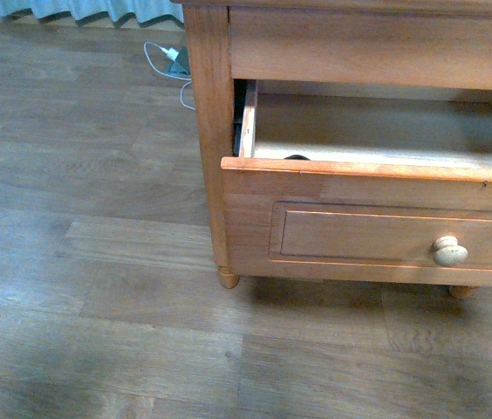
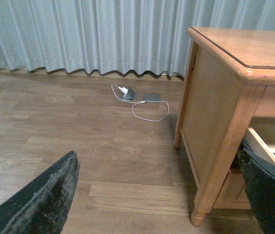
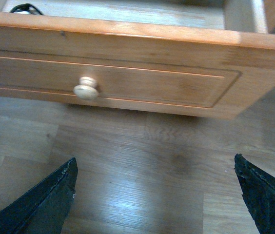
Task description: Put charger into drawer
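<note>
Nearest in the right wrist view, the right gripper (image 3: pixel 154 195) hangs over bare floor (image 3: pixel 127 161) just in front of the drawer (image 3: pixel 127 63), its two dark fingers spread wide with nothing between them. The left gripper (image 2: pixel 162 195) is likewise spread wide and empty (its view looks along the cabinet's side and, at the right edge, partly into the drawer), with one finger low over the floor and the other near the cabinet's (image 2: pixel 215 126) front corner.

Beyond the right gripper, the drawer (image 1: pixel 377 218) stands pulled out, its pale knob (image 1: pixel 449 250) on the recessed panel front. Just behind the drawer's front lip, toward the end far from the knob, a small dark rounded shape shows: this looks like the charger (image 1: pixel 297 157), lying inside on the drawer bottom. In the right wrist view the same dark thing (image 3: pixel 26 8) peeps over the lip at the corner of the picture, though little of it shows.

Past the cabinet, well away by the curtain (image 2: pixel 88 34), a white plug (image 2: pixel 123 90) and its cable (image 2: pixel 149 109) lie on the floor, no part of this job.

As I judge it, the placing is done: charger in, both grippers free of it. What may be left is pushing the drawer shut, if that is wanted, since it is open wide now.
</note>
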### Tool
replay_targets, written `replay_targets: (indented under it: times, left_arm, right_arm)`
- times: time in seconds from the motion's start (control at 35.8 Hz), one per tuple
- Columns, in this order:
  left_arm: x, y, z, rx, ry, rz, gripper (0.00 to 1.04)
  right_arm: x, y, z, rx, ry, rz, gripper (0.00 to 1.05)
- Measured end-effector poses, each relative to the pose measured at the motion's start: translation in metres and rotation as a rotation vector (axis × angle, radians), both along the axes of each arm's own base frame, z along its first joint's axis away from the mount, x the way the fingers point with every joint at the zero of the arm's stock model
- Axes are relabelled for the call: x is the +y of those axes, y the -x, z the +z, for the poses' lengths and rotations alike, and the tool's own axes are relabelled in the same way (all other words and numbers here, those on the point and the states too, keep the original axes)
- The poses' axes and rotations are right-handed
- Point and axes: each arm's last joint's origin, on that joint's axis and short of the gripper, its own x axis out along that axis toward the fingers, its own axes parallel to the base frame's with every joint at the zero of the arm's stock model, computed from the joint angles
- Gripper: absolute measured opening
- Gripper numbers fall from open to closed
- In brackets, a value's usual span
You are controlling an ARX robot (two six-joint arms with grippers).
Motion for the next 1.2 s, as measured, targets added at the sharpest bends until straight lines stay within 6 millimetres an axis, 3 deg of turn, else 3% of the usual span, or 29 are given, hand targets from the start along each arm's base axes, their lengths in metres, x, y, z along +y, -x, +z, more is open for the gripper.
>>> replay_targets:
  times: [0.28,0.45,0.78,0.95,1.2]
  left_arm:
    - [0.000,0.000,0.000,0.000,0.000,0.000,0.98]
    - [0.000,0.000,0.000,0.000,0.000,0.000,0.98]
    - [0.000,0.000,0.000,0.000,0.000,0.000,0.98]
    - [0.000,0.000,0.000,0.000,0.000,0.000,0.98]
    - [0.000,0.000,0.000,0.000,0.000,0.000,0.98]
  right_arm:
    - [0.043,-0.047,-0.006,0.051,-0.001,0.077,0.96]
    - [0.056,-0.067,-0.012,0.073,0.005,0.080,0.96]
    - [0.072,-0.115,-0.032,0.059,0.071,0.010,0.96]
    - [0.075,-0.149,-0.038,-0.010,0.089,-0.064,0.96]
    - [0.081,-0.180,-0.047,-0.095,0.102,-0.144,0.96]
